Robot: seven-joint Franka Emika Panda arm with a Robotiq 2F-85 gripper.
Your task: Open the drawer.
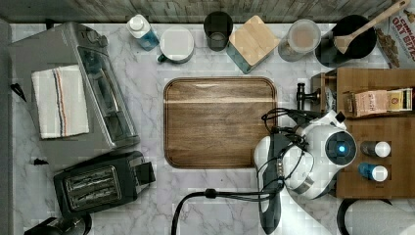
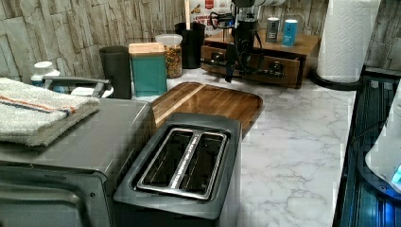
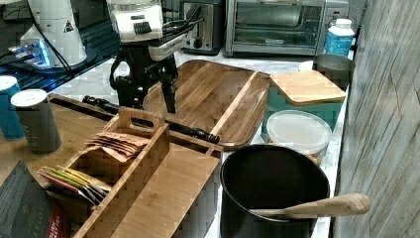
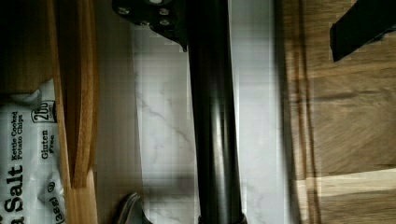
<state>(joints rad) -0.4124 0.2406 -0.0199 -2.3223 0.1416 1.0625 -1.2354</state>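
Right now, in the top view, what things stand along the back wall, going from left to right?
Blue bottle with a white cap → white-lidded mug → dark tumbler → teal canister with a wooden lid → clear lidded jar → black pot holding a wooden spoon → cereal box.

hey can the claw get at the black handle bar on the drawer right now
Probably yes. The claw hangs open right over the drawer's handle bar, one finger on each side, with nothing between them. The cutting board lies beside the bar, not over it.
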